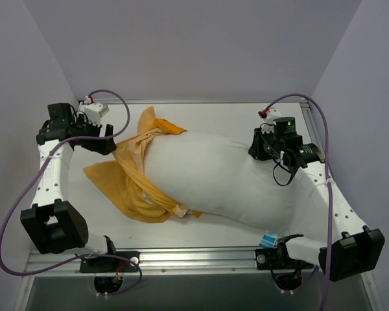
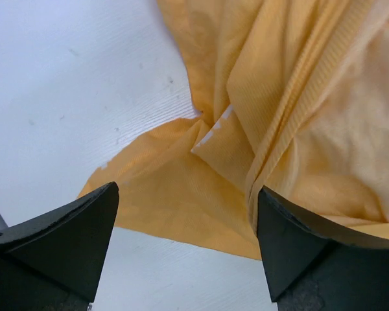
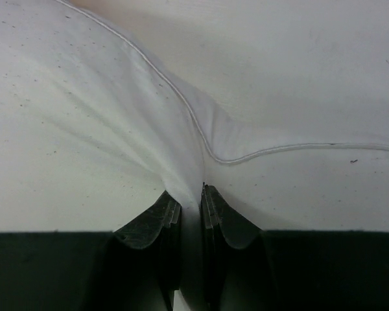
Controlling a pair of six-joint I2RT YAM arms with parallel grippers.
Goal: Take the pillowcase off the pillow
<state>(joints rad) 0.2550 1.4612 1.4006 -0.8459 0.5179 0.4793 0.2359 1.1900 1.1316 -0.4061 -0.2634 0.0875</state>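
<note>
The white pillow (image 1: 220, 178) lies across the table, mostly bare. The orange-yellow pillowcase (image 1: 135, 178) is bunched around its left end, with loose flaps on the table. My left gripper (image 1: 110, 142) is open and empty, just left of the bunched pillowcase; in the left wrist view the orange fabric (image 2: 279, 110) lies beyond and partly between its fingers (image 2: 71, 240). My right gripper (image 1: 259, 148) is shut on a fold of the pillow's white fabric (image 3: 188, 162) at its far right corner. A small blue-and-white tag (image 1: 268, 240) shows at the pillow's near right edge.
The white table (image 1: 214, 113) is boxed in by pale walls at the back and both sides. A metal rail (image 1: 194, 258) runs along the near edge between the arm bases. Cables loop over both arms.
</note>
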